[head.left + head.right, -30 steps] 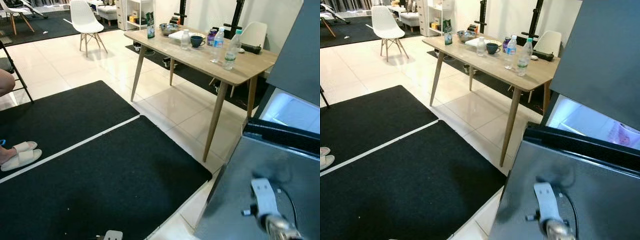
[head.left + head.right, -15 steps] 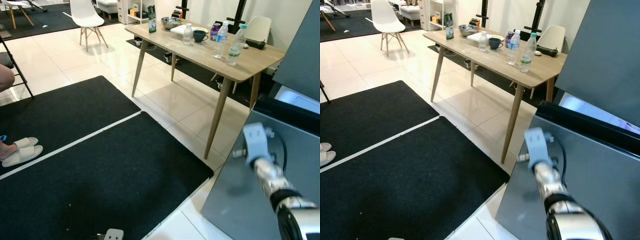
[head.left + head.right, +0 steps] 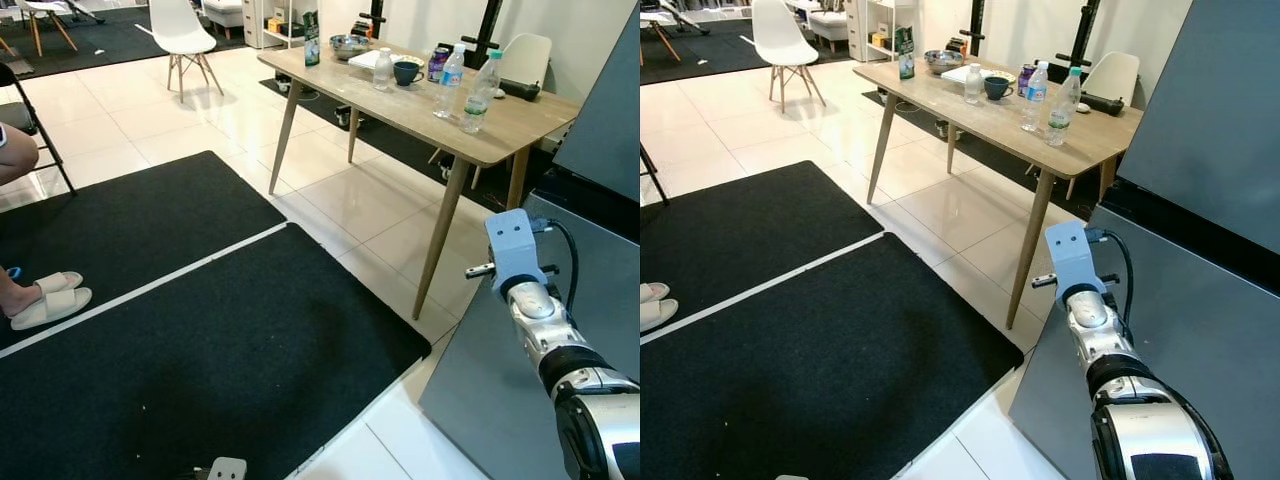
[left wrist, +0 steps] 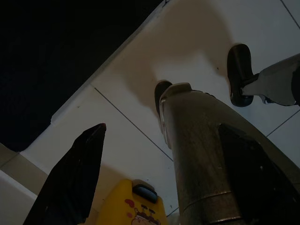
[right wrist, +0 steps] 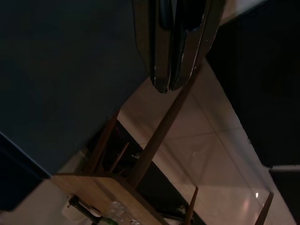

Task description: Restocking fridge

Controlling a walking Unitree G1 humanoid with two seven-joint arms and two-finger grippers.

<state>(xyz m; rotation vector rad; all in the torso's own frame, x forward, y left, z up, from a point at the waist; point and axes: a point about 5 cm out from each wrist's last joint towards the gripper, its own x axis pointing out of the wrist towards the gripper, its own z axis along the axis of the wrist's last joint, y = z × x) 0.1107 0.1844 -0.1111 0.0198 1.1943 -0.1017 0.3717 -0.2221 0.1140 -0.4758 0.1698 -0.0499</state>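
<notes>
The grey lower fridge door (image 3: 1200,330) stands at my right, the darker upper door (image 3: 1220,110) above it. My right arm reaches up along the lower door's edge, its pale blue wrist mount (image 3: 515,245) hiding the fingers from the head camera. In the right wrist view my right gripper (image 5: 168,86) is shut and empty, beside the dark door face. My left gripper (image 4: 162,126) hangs low and open over the white tiles, with a dark-capped yellow pack (image 4: 133,206) at its base. Water bottles (image 3: 446,80) and a blue cup (image 3: 405,72) stand on the wooden table (image 3: 420,115).
Two black mats (image 3: 200,350) cover the floor in front and to the left. A person's foot in a white slipper (image 3: 45,300) rests at the left edge. A white chair (image 3: 180,30) stands at the back. The table's leg (image 3: 440,240) is close to the fridge door.
My right arm has risen along the lower fridge door, and the door has swung closed: the lit interior no longer shows. The head camera has shifted slightly.
</notes>
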